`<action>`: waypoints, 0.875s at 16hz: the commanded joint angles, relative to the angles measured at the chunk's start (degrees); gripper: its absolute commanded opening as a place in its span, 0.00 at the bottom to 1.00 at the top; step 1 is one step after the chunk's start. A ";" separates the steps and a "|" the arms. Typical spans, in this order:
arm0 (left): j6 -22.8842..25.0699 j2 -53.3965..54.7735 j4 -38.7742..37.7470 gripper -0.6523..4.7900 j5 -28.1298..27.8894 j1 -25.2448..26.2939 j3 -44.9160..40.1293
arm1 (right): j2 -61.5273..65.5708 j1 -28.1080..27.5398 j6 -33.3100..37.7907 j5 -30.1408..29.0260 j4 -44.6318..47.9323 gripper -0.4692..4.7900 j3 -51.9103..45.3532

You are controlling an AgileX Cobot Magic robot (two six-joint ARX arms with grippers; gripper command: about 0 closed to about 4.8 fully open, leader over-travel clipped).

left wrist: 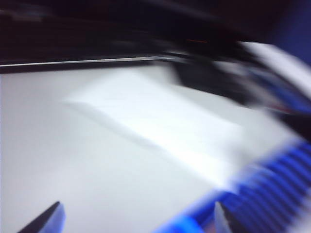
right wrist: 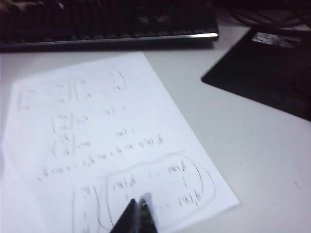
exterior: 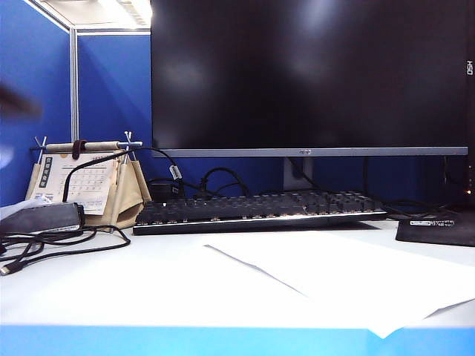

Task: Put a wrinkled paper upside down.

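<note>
Your wrinkled paper (exterior: pixel 349 278) lies flat on the white worktop (exterior: pixel 111 289) in front of the keyboard (exterior: pixel 260 210), one corner poking past the near edge, faint handwriting facing up. Your right tool (right wrist: pixel 137 213) hovers over the sheet's near end, clenched with nothing in it. Your left tool (left wrist: pixel 136 221) looks spread apart above the worktop; the view is blurred. A mouse pad (exterior: pixel 438 228) sits to the right.
</note>
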 commanded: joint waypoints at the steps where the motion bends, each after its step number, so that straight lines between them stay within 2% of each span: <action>1: 1.31 0.00 8.39 0.86 8.15 0.00 5.03 | 0.02 -0.04 -0.76 -0.09 9.94 0.09 0.35; 2: 2.60 0.00 8.63 0.87 7.85 0.00 6.75 | 0.02 -0.02 -1.84 -0.11 12.33 0.09 0.42; 3: 5.95 0.00 7.89 0.94 6.93 0.00 9.94 | 0.02 -0.02 -3.30 -0.13 15.47 0.09 0.44; 4: 8.72 0.22 6.62 0.94 6.93 0.00 11.89 | 0.02 -0.04 -3.61 -0.11 16.61 0.09 0.57; 5: 9.38 1.07 4.68 0.96 6.91 0.02 13.70 | 0.09 -0.04 -3.67 -0.11 16.68 0.09 0.74; 8: 4.85 10.49 -4.70 0.97 8.83 0.02 20.44 | 0.11 -0.04 -3.67 -0.15 16.68 0.09 0.79; 10: 7.76 22.29 -11.43 0.97 13.86 -0.02 28.20 | 0.28 -0.07 -3.67 -1.03 15.74 0.09 1.73; 12: 11.21 29.97 -12.94 0.97 13.90 0.00 33.05 | 1.18 -0.15 -3.72 -1.90 13.20 0.09 3.74; 14: 12.20 36.76 -12.87 0.97 13.42 0.00 36.46 | 3.80 -1.22 -4.74 -2.95 9.42 0.09 7.02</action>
